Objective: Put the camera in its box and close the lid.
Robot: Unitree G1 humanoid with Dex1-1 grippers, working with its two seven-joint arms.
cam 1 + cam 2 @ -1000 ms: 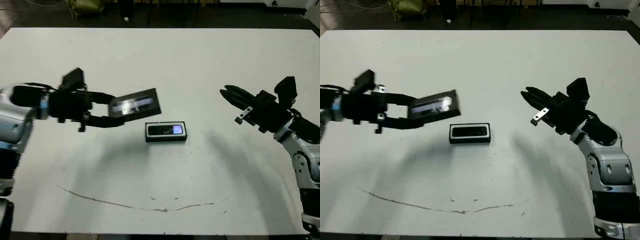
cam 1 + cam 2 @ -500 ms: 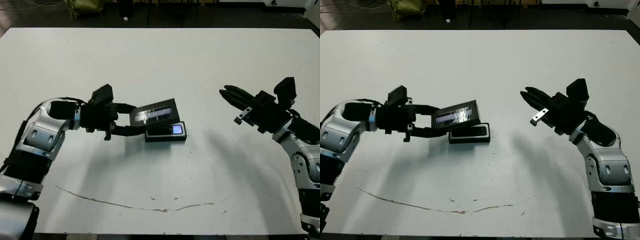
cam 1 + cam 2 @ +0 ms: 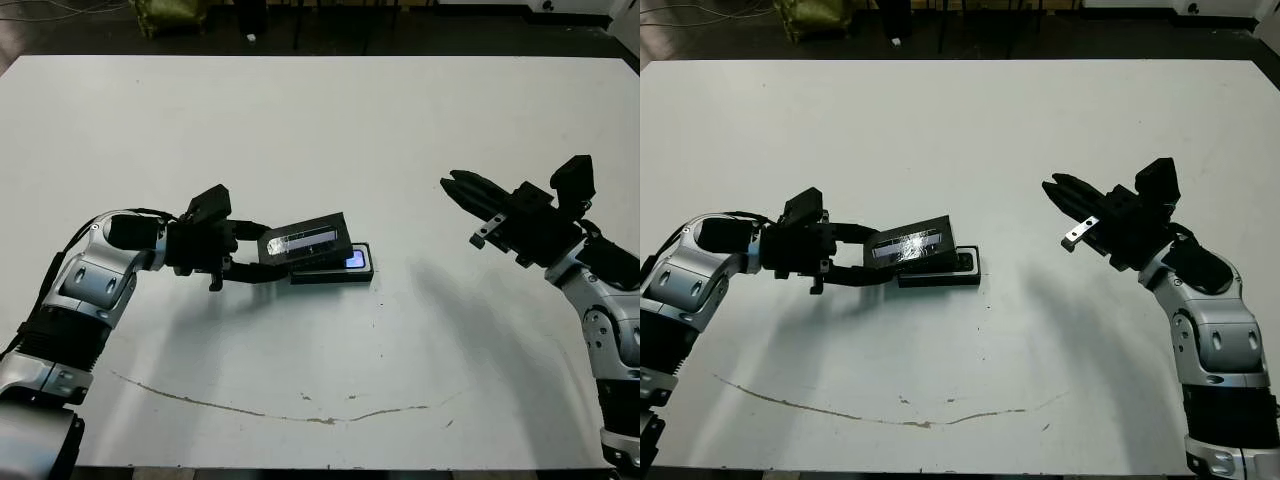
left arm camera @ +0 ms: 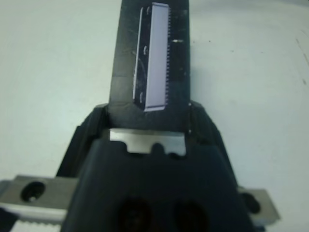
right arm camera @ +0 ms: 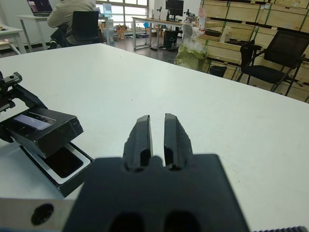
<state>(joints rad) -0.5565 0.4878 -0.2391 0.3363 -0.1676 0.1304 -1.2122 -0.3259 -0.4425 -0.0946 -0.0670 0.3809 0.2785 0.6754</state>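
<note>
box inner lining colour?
White: the box shows a white rim around its dark inside, clearest in the right wrist view.

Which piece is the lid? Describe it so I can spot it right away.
Start at the white table and follow the left gripper to its tips. The flat black rectangular lid with a glossy printed picture of a device is clamped there, tilted over the white-lined black box; the box lies flat on the table.

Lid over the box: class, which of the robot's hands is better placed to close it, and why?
The left hand. It is shut on the lid, held tilted, partly over the box with the camera inside. The right hand is empty, fingers together, well off to the right side.
</note>
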